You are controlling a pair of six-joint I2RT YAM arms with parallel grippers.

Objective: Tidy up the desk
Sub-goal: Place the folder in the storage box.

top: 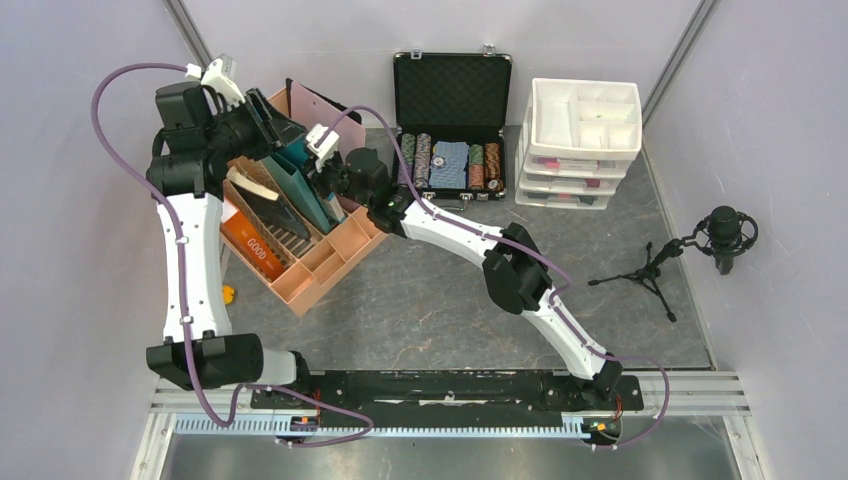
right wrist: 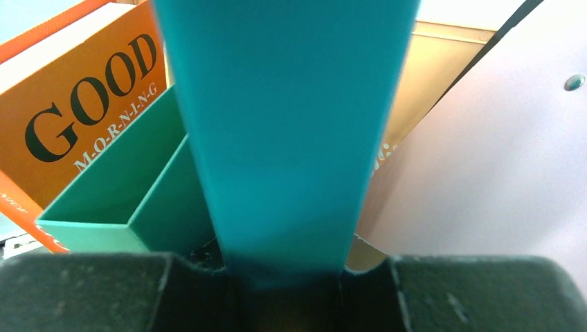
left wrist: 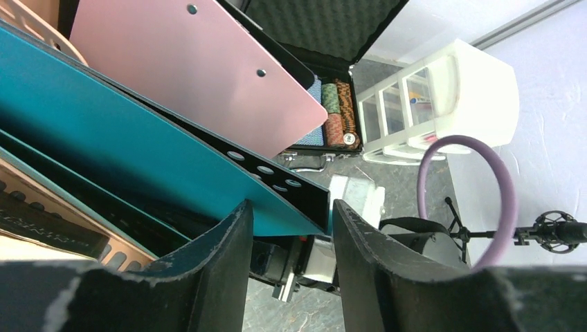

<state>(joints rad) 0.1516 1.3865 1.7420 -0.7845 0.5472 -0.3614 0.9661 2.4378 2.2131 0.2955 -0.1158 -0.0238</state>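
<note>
Desk [top: 420, 300] first: big flat dark-grey top, mottled like stone, filling the floor of the pale-walled cell, alu rail at the near edge. Both arms reach over it to the back-left corner.

There sits the rack [top: 340, 255], peach plastic w/ slots and small trays, set at an angle on the desk & packed tight. Back centre is the case [top: 452, 85]: black, lid up, egg-crate foam inside, chips [top: 450, 165] in striped rows. Just beside it on the right are the drawers [top: 580, 150], white w/ clear fronts and an open divided tray on top. Far right, well apart from the rest, is the mic [top: 728, 235] on a thin black tripod.

In the rack the file [top: 300, 180], teal, smooth and matte, stands tilted betw. a pink clipboard [top: 312, 105] behind and dark books in front. An orange book [top: 250, 250] reading "GOOD" lies at the rack's left edge. Tight quarters: clipboard & books hem the file in on both faces.

Right gripper [right wrist: 287, 263] is clamped across the file's narrow teal strip, which fills the gap pad to pad. Left gripper [left wrist: 292, 207] has its jaws apart, w/ black rubbery fingers [left wrist: 221, 263] astride the file's corner, where a black edge w/ round holes runs. Whether they touch it can't be told. A purple cable [left wrist: 502, 180] loops across the left wrist view.
</note>
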